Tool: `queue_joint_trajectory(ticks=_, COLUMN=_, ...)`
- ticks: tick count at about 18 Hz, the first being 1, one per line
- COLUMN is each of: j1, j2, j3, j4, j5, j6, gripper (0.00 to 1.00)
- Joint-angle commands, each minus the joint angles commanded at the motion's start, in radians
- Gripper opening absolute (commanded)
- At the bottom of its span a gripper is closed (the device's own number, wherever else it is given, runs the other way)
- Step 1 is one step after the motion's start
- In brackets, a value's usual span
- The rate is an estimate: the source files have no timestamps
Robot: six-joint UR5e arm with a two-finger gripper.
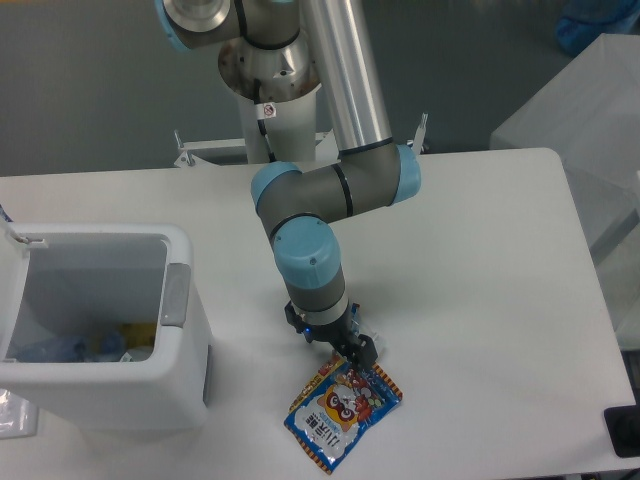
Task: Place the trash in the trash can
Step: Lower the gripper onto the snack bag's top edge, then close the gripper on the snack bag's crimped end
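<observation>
**Packet by the near edge, bin at the left**

The snack packet (343,405) lies on the table (480,260), right of the trash can (105,330). The gripper (345,347) sits at the packet's far end, the arm behind it.
</observation>
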Motion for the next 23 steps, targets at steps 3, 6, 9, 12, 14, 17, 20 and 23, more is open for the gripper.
queue_joint_trajectory(ticks=3, j1=0.000, j2=-0.012, j3=0.002, j4=0.005, j5=0.011, j6=0.002, gripper=1.00)
queue_joint_trajectory(ticks=6, j1=0.000, j2=-0.018, j3=0.008, j4=0.006, j5=0.015, j6=0.002, gripper=1.00)
queue_joint_trajectory(ticks=9, j1=0.000, j2=-0.023, j3=0.012, j4=0.006, j5=0.015, j6=0.002, gripper=1.00)
queue_joint_trajectory(ticks=12, j1=0.000, j2=-0.028, j3=0.017, j4=0.006, j5=0.015, j6=0.002, gripper=1.00)
queue_joint_trajectory(ticks=14, j1=0.000, j2=-0.029, j3=0.018, j4=0.006, j5=0.017, j6=0.002, gripper=1.00)
queue_joint_trajectory(ticks=17, j1=0.000, j2=-0.035, j3=0.021, j4=0.006, j5=0.017, j6=0.002, gripper=1.00)
queue_joint_trajectory(ticks=20, j1=0.000, j2=-0.037, j3=0.021, j4=0.006, j5=0.017, j6=0.003, gripper=1.00)
queue_joint_trajectory(ticks=23, j1=0.002, j2=-0.037, j3=0.023, j4=0.006, j5=0.017, j6=0.003, gripper=1.00)
